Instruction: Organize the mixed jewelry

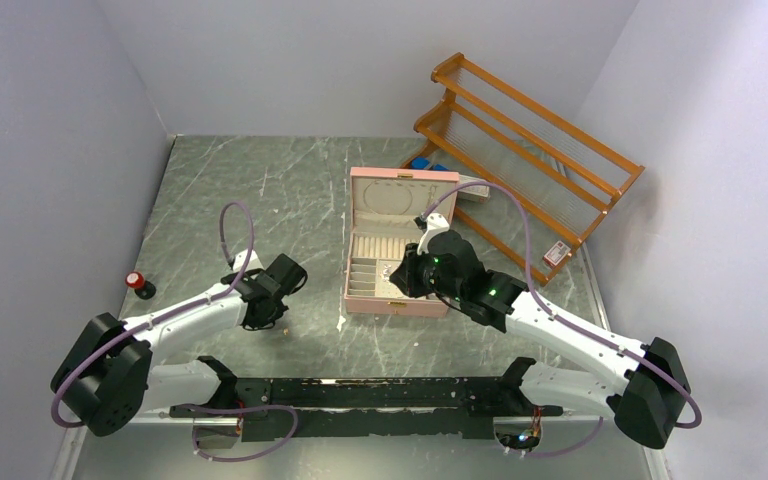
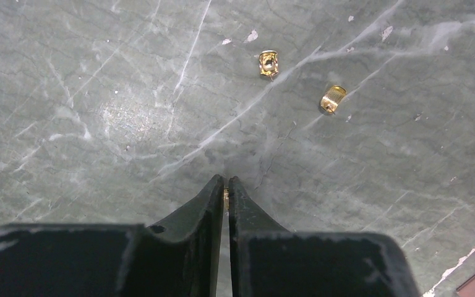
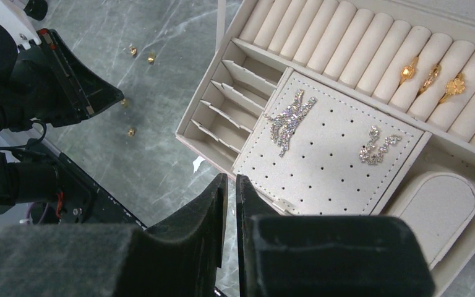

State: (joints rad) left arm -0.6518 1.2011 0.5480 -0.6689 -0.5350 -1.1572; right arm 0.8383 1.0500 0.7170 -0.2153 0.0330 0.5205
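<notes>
**Left jaws pinched on a gold bit, right jaws hovering closed at the box**

The table (image 1: 260, 200) is grey-green marble with white veins. White walls stand around it and a wooden rack (image 1: 530, 120) leans at the back. An open pink box (image 1: 397, 306) sits mid-table.

The left gripper (image 2: 226, 180) points down at bare marble, its jaws drawn almost together. A gold bit (image 2: 226, 197) shows in the slit just behind the tips, pinched between them. It is too small to tell which way it points.

Two more loose pieces lie ahead of those tips, off to the right of the wrist view and well apart from the fingers. The nearer-centre one is a squarish ring (image 2: 268, 63), lying with its opening up and its longer side running away from the tips. The other is a curved band (image 2: 331, 99) tipped on its side, with its long axis slanting up and to the right.

The right gripper (image 3: 231, 179) hangs over the box's near edge. Its jaws are closed to a thin slit and nothing shows between them. Beyond its tips, to the right, three gold rings (image 3: 432, 77) sit side by side in the roll grooves and slant along them. On the dotted pad directly ahead lie two sparkly pieces (image 3: 290, 117), both set diagonally. To the left of the tips, on the marble, are several tiny gold specks (image 3: 130, 132), too small to show which way they point.
</notes>
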